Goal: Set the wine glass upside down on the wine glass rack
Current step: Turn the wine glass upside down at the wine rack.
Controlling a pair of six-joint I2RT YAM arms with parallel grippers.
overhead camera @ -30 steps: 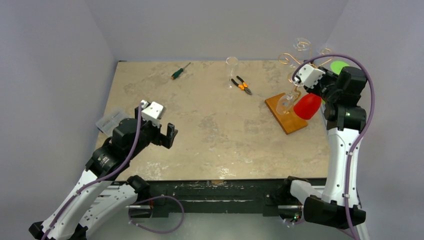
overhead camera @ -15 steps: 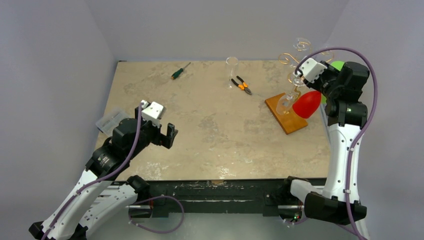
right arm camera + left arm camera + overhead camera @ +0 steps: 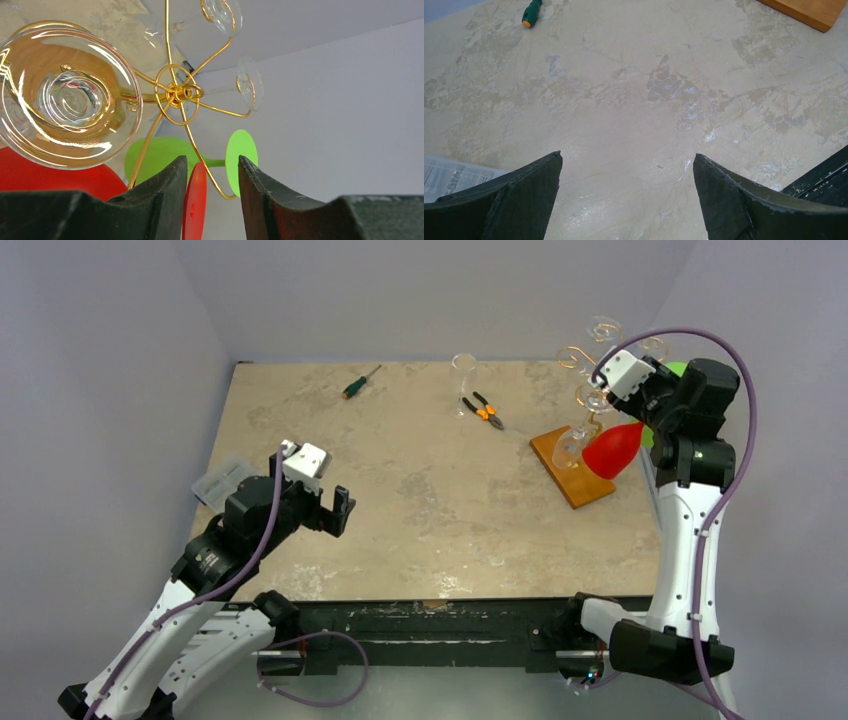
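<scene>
Nearest the bases, the left gripper (image 3: pixel 335 512) (image 3: pixel 624 165) hangs over the near-left part of the marble-patterned table (image 3: pixel 400 490) with its fingers spread wide and nothing between them. A clear plastic box (image 3: pixel 222 480) (image 3: pixel 449 175) lies just beside it at the table's left edge. Further back on the right stands the wine glass rack (image 3: pixel 572 477) (image 3: pixel 177 92), gold wire arms curling out from one stem on an orange-brown wooden base. The red wine glass (image 3: pixel 612 450) (image 3: pixel 195 200) is at the rack's right side, bowl down and tilted toward the base. Its foot is up among the arms, between the fingers of the right gripper (image 3: pixel 603 390) (image 3: pixel 211 162). Those fingers are partly parted: the foot sits close to the finger on the left of the wrist view, with a gap to the other, so it is not clamped. Whether the foot rests in a wire curl cannot be told. A clear wine glass (image 3: pixel 572 445) (image 3: pixel 67 95) hangs bowl down over the base, and a green wine glass (image 3: pixel 680 370) (image 3: pixel 160 152) hangs behind the arm. Farthest back lie orange-handled pliers (image 3: pixel 485 410), an upright clear stemmed glass (image 3: pixel 464 380) just beside them, and a green-handled screwdriver (image 3: pixel 360 383) (image 3: pixel 531 11).
</scene>
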